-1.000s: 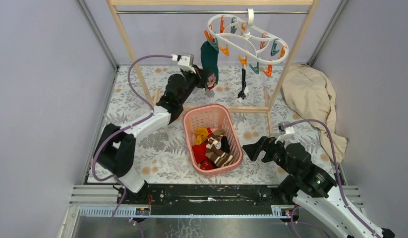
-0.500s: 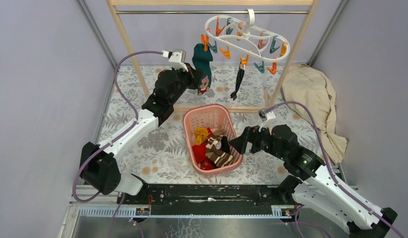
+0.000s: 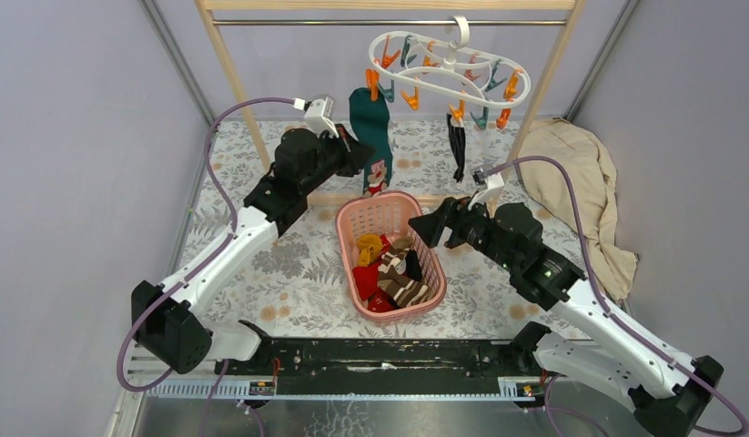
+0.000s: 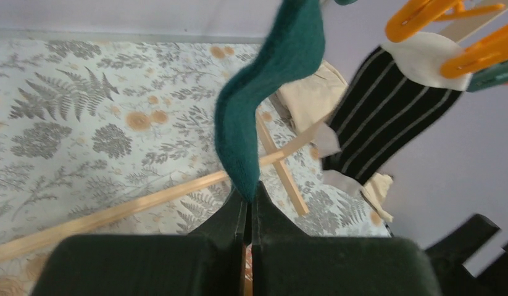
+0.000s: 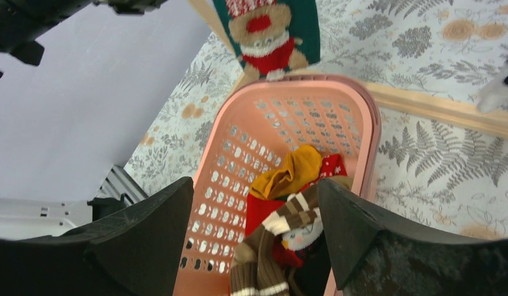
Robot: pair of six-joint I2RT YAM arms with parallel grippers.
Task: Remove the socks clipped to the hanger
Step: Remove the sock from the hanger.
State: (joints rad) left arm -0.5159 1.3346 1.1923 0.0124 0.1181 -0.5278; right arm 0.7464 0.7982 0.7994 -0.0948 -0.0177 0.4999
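The white hanger (image 3: 448, 64) with orange and teal clips hangs from the rack's rod. A dark teal sock (image 3: 372, 123) is clipped at its left end, and its lower end shows a red and brown figure (image 5: 263, 24). My left gripper (image 3: 361, 153) is shut on this sock's edge (image 4: 270, 105), which runs up from the jaws (image 4: 250, 198). A black striped sock (image 3: 456, 146) hangs clipped further right (image 4: 387, 117). My right gripper (image 3: 427, 228) is open and holds nothing. It hovers over the basket's right side (image 5: 254, 203).
A pink basket (image 3: 345, 232) on the floral mat holds several socks (image 3: 389, 273): mustard, red, brown-striped. The wooden rack's foot bar (image 5: 442, 108) runs behind it. A beige cloth (image 3: 571, 177) lies at the right.
My right arm has swung up and left to the basket's right rim, its jaws narrowing a little. The left arm has drawn back with the teal sock, and the hanger has swung.
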